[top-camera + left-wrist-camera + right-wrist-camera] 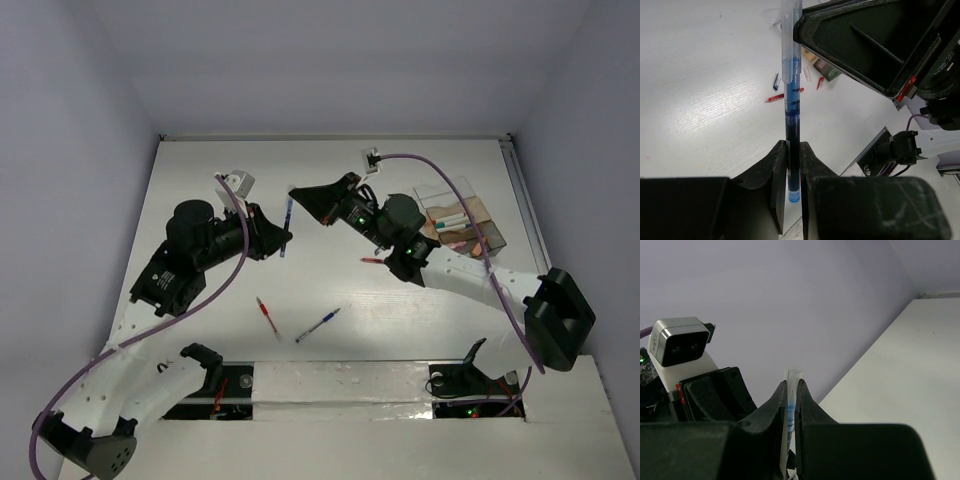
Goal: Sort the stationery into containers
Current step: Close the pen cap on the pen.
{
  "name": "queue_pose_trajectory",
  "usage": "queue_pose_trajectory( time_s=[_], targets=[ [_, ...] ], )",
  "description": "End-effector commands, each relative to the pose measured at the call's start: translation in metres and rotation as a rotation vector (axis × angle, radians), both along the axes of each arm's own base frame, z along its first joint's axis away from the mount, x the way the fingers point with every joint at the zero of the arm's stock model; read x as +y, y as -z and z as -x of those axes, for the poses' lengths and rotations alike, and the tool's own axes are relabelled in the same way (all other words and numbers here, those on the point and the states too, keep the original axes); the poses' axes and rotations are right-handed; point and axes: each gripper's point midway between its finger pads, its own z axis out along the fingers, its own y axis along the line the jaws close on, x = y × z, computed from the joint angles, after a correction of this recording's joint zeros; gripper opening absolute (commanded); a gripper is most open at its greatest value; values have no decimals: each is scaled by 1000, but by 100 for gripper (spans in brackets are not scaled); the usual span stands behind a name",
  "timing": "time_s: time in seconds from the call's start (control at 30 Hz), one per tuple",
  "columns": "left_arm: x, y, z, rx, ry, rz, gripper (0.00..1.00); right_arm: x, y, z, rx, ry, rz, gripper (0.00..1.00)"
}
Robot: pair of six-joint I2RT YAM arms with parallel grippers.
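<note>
From here, on the top view, the table (200, 170) carries everything. The shared pen (287, 222) is off the surface, near the middle and a little to the back, between the two arms. The left gripper (285, 240) pinches its nearer end and the right gripper (297, 195) pinches its farther end. The organiser box (495, 238) sits at the back right, to the right of the right arm's wrist. Small pieces (452, 220) lie in it, toward its front. In front of the shared pen, two pens lie on the table, apart: the left loose pen (266, 315) and, to its right, the right loose pen (318, 325). A third loose pen (372, 261) lies just beside the right arm, between the shared pen and the box.
</note>
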Motion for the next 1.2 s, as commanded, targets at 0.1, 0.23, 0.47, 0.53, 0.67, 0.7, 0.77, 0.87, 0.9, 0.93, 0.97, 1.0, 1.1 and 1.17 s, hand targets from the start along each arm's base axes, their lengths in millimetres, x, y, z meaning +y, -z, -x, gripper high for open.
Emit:
queue_pose_trajectory(
  time_s=[0.1, 0.23, 0.47, 0.53, 0.67, 0.7, 0.77, 0.87, 0.9, 0.93, 0.97, 1.0, 1.1, 1.17],
  targets=[
    [11, -186, -17, -584, -100, 331, 0, 37, 135, 90, 198, -353, 412, 0],
    [16, -195, -23, -609, -137, 294, 0, 34, 141, 94, 204, -351, 431, 0],
    [21, -210, -23, -643, -159, 288, 0, 34, 154, 104, 217, -387, 450, 0],
    [19, -209, -26, -638, -161, 286, 0, 32, 152, 104, 211, -382, 451, 0],
    [17, -213, -29, -642, -156, 292, 0, 29, 150, 105, 195, -385, 462, 0],
    [17, -217, -28, -650, -155, 296, 0, 28, 150, 106, 196, -389, 463, 0],
    [19, -217, -31, -649, -165, 291, 0, 27, 147, 107, 190, -385, 455, 0],
    [18, -207, -28, -633, -151, 282, 0, 23, 137, 104, 179, -356, 438, 0],
    [15, -193, -30, -605, -139, 269, 0, 21, 127, 102, 167, -335, 420, 0],
    [15, -187, -28, -596, -134, 267, 0, 17, 119, 98, 161, -319, 403, 5],
    [15, -180, -28, -582, -132, 261, 0, 15, 110, 95, 156, -310, 379, 19],
    [13, -163, -31, -546, -130, 243, 0, 8, 91, 89, 128, -298, 332, 25],
    [13, -134, -36, -485, -139, 199, 0, -4, 58, 87, 77, -306, 250, 40],
    [16, -125, -35, -474, -149, 182, 0, -15, 45, 80, 64, -291, 217, 48]
  ],
)
